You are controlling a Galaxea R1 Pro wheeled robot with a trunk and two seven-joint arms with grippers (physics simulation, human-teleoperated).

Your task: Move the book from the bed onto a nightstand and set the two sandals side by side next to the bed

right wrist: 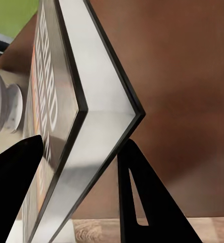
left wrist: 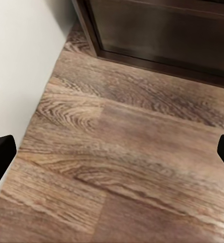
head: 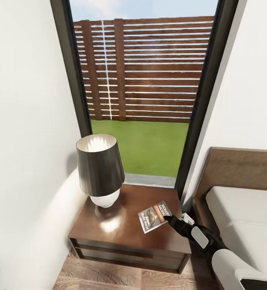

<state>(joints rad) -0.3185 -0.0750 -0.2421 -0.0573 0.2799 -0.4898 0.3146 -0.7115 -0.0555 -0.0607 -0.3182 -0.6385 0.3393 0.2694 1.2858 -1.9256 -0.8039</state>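
White wall runs down past the lamp [head: 100, 169], which I take as my landmark: it stands on the far left part of the nightstand [head: 109, 235], a dark glossy worktop below the tall window [head: 143, 80]. My left tool [left wrist: 112, 152] hangs low over the plank floor [left wrist: 122, 167] on the near side of the nightstand's base, its two black fingertips far apart and nothing between them. To the right of the lamp, toward the bed, the book [head: 155, 216] sits at the right half of the worktop, cover up, orange band and white lettering showing; whether it already rests flat on the wood or is a touch above it I cannot tell from the head view. Its long axis runs on a diagonal, from the near side beside the lamp's foot away toward the window's right frame. My right tool [head: 170, 219] reaches in from the bed side and grips the book at its right-hand edge; in the right wrist view the dark fingers [right wrist: 142, 202] straddle the pale page edge of the book [right wrist: 99, 101]. This arm is by far the nearer, so I judge the coming move is to carry the book further over the worktop, then lower and release it, away from the bed [head: 246, 217], which lies further right of the lamp, beyond the nightstand.
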